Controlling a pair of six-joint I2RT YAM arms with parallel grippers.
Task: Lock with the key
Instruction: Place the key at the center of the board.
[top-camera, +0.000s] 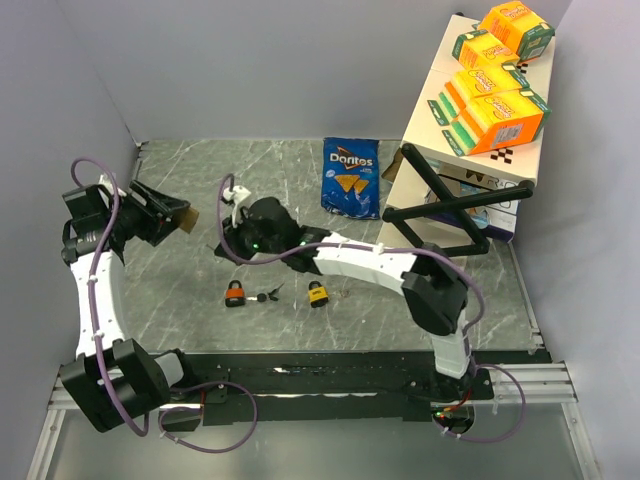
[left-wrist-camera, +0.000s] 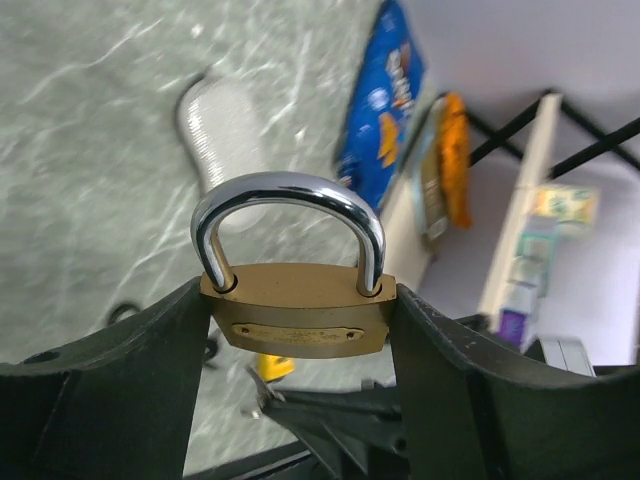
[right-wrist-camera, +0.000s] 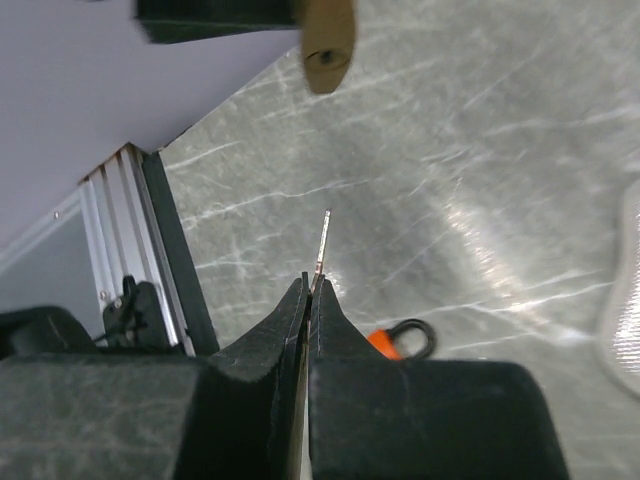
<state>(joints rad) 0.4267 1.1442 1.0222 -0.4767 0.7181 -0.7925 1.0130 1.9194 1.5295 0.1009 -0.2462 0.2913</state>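
A brass padlock with a steel shackle is clamped by its sides between the fingers of my left gripper, held above the table at the left. Both shackle legs sit in the body. My right gripper is shut on a thin silver key that sticks out past the fingertips. The key points toward the padlock's underside and keyhole, with a clear gap between them. In the top view the right gripper sits just right of and below the left gripper.
An orange padlock, a loose key and a yellow padlock lie on the marble tabletop. A white ribbed object and a Doritos bag lie behind. A black-framed shelf with orange boxes stands at right.
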